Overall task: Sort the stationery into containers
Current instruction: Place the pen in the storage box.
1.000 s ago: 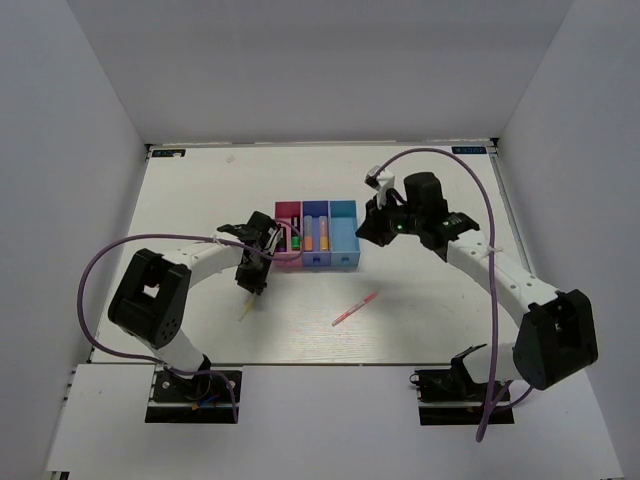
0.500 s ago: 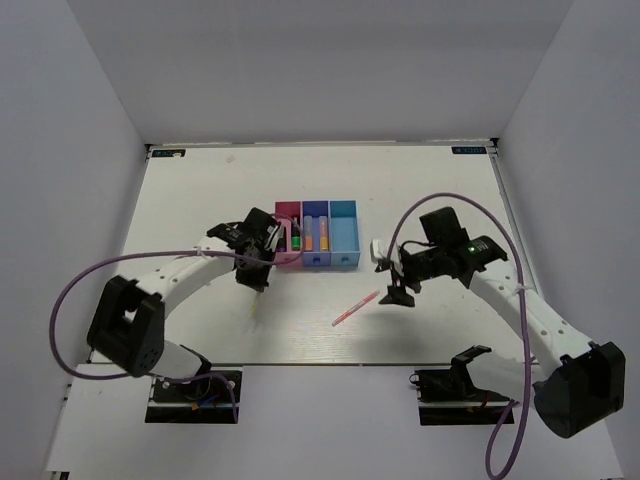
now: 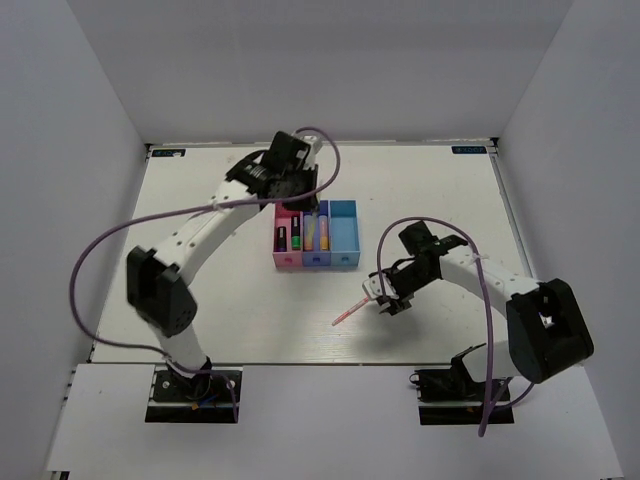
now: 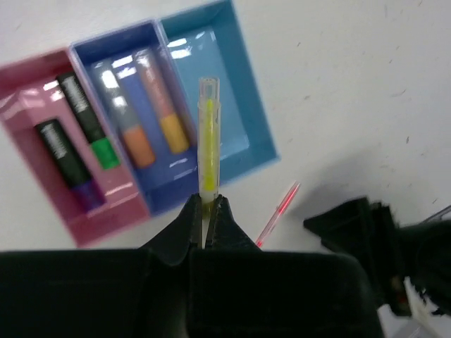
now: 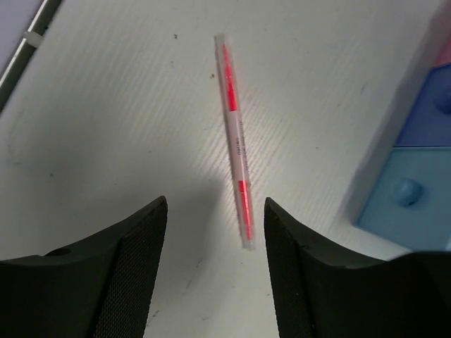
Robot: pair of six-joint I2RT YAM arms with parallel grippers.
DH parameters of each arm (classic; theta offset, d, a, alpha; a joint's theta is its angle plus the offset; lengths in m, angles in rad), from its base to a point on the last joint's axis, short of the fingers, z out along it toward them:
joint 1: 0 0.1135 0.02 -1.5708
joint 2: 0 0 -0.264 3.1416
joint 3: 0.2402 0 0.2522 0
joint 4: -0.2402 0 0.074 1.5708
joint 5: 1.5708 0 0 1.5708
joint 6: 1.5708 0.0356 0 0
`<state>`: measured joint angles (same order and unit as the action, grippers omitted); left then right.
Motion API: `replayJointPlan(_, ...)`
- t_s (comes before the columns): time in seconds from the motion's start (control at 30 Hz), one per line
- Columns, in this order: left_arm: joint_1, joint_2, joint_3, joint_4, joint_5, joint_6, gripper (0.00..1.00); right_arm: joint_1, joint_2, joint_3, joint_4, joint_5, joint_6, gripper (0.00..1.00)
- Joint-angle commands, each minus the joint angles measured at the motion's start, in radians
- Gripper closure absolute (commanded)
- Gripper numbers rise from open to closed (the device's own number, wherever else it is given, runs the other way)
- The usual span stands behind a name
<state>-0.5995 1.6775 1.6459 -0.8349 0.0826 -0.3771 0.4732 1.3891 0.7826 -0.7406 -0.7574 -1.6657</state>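
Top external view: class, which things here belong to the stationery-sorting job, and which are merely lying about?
Job: pink pen; yellow stick; dark markers; orange highlighters; pink bin; blue-violet bin; cyan bin.
Not the job: purple cables; table.

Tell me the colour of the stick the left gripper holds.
Pale yellow stick; clearest in left wrist view.

Your left gripper (image 4: 206, 211) hides the lower end of the yellow stick (image 4: 208, 137); your right wrist view crops the cyan bin (image 5: 409, 193).

Three bins (image 4: 236, 91), four markers (image 4: 79, 107), two pens (image 5: 237, 138)
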Motion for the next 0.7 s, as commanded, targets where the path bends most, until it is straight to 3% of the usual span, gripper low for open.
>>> replayJointPlan(0.0, -0.020, 0.144, 0.155, -0.027, 0.035, -0.054, 1.00, 0.005, -0.041, -0.008, 0.090, -0.016, 0.004, 0.40)
replayJointPlan(0.2, -0.036, 0.355, 0.330, 0.009, 0.028, -0.149, 1.00, 0.004, -0.071, -0.062, 0.214, 0.000, 0.099, 0.43)
replayJointPlan(0.53, -0.045, 0.436, 0.285, 0.134, -0.003, -0.218, 0.97, -0.001, -0.101, -0.103, 0.260, 0.010, 0.150, 0.44)
replayJointPlan(0.63, -0.051, 0.455, 0.290, 0.134, -0.006, -0.221, 0.82, -0.001, -0.101, -0.118, 0.273, 0.020, 0.162, 0.42)
replayJointPlan(0.67, -0.052, 0.455, 0.288, 0.134, -0.015, -0.221, 0.69, -0.004, -0.102, -0.120, 0.279, 0.023, 0.173, 0.42)
